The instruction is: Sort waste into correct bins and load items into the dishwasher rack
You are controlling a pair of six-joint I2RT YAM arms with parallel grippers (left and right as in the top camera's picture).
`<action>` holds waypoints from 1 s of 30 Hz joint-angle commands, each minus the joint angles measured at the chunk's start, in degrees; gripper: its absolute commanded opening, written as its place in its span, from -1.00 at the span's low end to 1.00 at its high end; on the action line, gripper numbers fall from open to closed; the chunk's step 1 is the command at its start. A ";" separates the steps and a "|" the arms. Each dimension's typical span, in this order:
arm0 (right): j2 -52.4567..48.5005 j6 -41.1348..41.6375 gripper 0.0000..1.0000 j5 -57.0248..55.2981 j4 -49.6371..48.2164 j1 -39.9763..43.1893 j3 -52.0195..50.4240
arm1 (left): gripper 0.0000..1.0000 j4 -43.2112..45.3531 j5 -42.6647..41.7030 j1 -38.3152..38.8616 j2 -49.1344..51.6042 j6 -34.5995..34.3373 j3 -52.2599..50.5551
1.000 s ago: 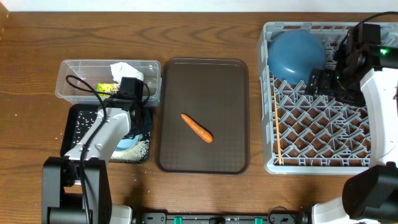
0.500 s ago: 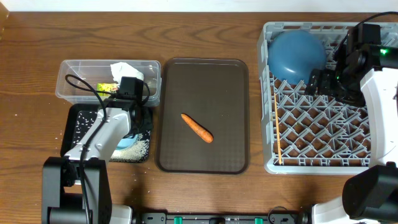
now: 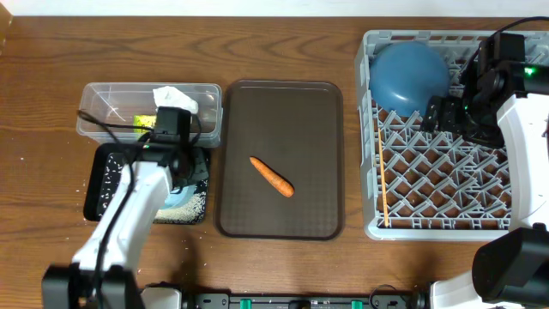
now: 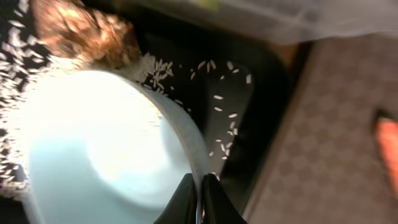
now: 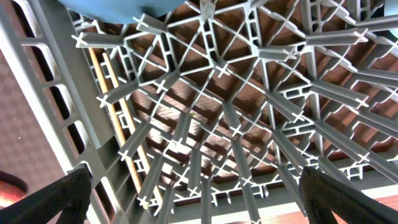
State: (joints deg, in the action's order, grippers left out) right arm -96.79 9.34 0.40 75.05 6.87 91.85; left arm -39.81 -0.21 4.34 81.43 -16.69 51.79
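Observation:
My left gripper point(image 4: 200, 200) is shut on the thin rim of the light-blue cup point(image 4: 93, 149), which is being lifted above the black tray point(image 3: 101, 176) of white rice point(image 4: 219, 98). A brown food lump point(image 4: 81, 31) lies just beyond the cup. From overhead the left gripper point(image 3: 178, 170) hides most of the cup point(image 3: 180, 195). The carrot point(image 3: 272, 176) lies on the brown serving tray point(image 3: 279, 107). My right gripper point(image 5: 199, 199) hangs open over the grey rack point(image 3: 429, 176), empty, near the dark-blue bowl point(image 3: 410, 75). Chopsticks point(image 3: 383, 184) lie along the rack's left side.
The clear tub point(image 3: 111, 107) behind the black tray holds a white napkin point(image 3: 174, 97) and a yellow-green wrapper point(image 3: 144, 121). Loose rice point(image 3: 196, 206) is piled at the black tray's front right corner. The carrot's tip point(image 4: 388, 137) shows at the left wrist view's right edge.
My left jaws have shut onto the cup's rim, and the left wrist has shifted slightly toward the clear tub. The right arm has not moved.

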 commanded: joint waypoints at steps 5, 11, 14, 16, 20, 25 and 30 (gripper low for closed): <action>0.35 -0.94 0.99 -0.44 0.00 -0.13 -0.07 | -0.87 -0.55 -4.07 -1.01 -5.97 1.05 1.92; 0.35 -1.31 0.99 -0.42 0.07 -0.13 -0.07 | -0.87 0.02 -16.46 -7.72 -6.56 3.08 1.92; 0.35 -1.31 0.99 -0.44 0.02 -0.13 -0.07 | -0.87 0.02 -24.81 -12.24 -6.56 6.64 1.92; 0.35 -1.31 0.99 -0.44 0.00 -0.13 -0.07 | -0.88 0.00 -31.61 -15.69 -6.56 9.05 1.92; 0.35 -1.31 0.99 -0.44 0.02 -0.13 -0.07 | -0.88 -0.35 -48.46 -22.32 -6.56 16.50 1.92; 0.35 -1.31 0.99 -0.76 0.02 -0.13 -0.07 | -0.87 -1.03 -68.72 -30.47 -6.51 25.46 1.90; 0.35 -1.31 0.99 -1.03 0.02 -0.13 -0.07 | -0.87 -3.26 -76.81 -37.48 -6.51 29.11 0.74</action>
State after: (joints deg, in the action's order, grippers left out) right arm -96.79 8.67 0.19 75.07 6.87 91.85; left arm -42.65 -65.87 -30.11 75.46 7.14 52.14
